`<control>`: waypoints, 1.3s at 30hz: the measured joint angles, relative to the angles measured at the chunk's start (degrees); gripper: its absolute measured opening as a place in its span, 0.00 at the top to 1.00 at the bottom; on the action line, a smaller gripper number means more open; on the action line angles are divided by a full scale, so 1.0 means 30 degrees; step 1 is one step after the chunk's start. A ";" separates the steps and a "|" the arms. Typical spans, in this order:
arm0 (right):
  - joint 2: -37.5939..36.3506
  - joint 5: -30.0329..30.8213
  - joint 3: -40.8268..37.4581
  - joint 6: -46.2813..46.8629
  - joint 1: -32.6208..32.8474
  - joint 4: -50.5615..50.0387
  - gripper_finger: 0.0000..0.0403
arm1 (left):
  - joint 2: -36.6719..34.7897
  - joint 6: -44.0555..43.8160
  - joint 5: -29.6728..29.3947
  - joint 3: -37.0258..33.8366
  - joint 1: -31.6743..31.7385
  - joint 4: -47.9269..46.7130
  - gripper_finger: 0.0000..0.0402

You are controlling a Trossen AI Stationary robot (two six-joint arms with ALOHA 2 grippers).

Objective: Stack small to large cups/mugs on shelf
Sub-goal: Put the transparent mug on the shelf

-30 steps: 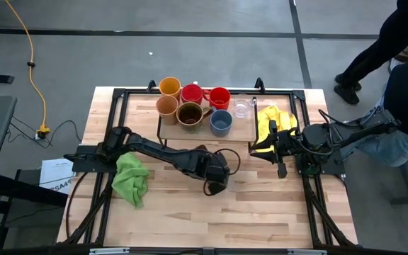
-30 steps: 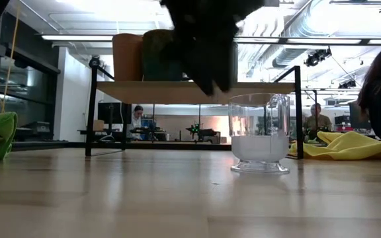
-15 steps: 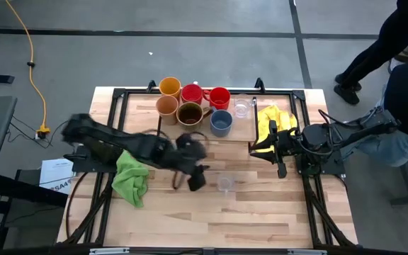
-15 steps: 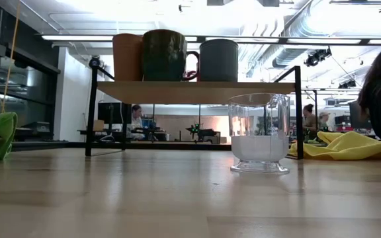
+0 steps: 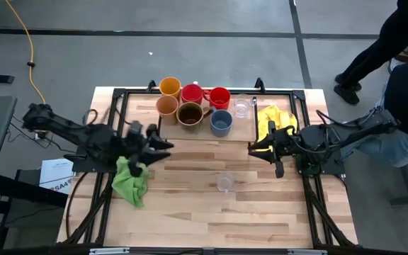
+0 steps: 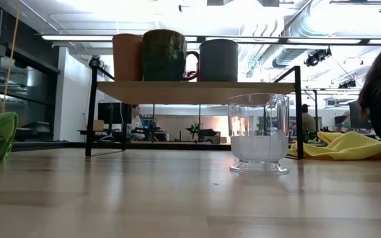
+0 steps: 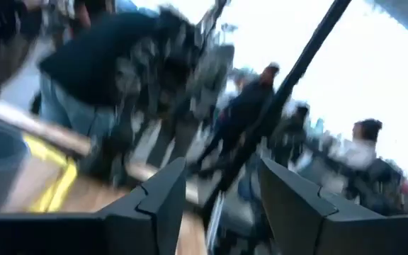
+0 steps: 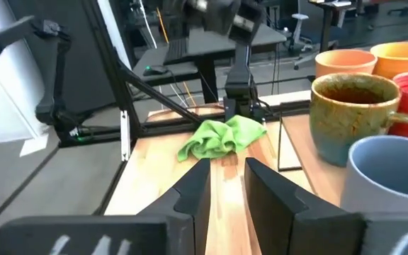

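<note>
The left gripper (image 5: 163, 144) hangs open and empty above the green cloth (image 5: 132, 178), beside the shelf (image 5: 168, 131). A clear glass (image 5: 224, 183) stands alone on the table (image 5: 190, 227), well apart from both grippers. The right gripper (image 5: 255, 149), fingers parted and empty, waits near the yellow cloth (image 5: 273, 117). The low view alone shows the open gap under the shelf; the high view shows seven cups (image 5: 220, 122) crowded on it.

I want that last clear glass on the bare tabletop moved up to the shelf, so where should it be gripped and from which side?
Grip the small clear glass across its rim from straight above: it stands upright, alone on open wood, with nothing around it. The right end effector is partly open and seems the nearer one.
</note>
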 joint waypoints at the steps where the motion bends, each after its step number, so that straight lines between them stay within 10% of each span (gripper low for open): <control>1: 0.0053 0.0007 0.0000 -0.0007 0.0007 -0.0150 0.80 | -0.0599 0.0156 -0.0228 -0.0414 -0.0082 0.0500 0.60; 19: 0.1239 0.0357 0.0007 0.4995 -0.0310 0.0679 0.80 | -0.3275 0.0357 -0.0418 -0.1051 -0.0080 -0.3050 0.66; 29: 1.0454 -0.1086 0.5888 0.9581 -0.0501 -0.9994 0.74 | -0.3275 0.0343 -0.0540 -0.1051 -0.0080 -0.3220 0.67; 39: 1.6066 -0.2437 0.8834 1.7542 -0.1062 -1.3619 0.64 | -0.3268 0.0334 -0.0712 -0.1051 -0.0051 -0.3285 0.67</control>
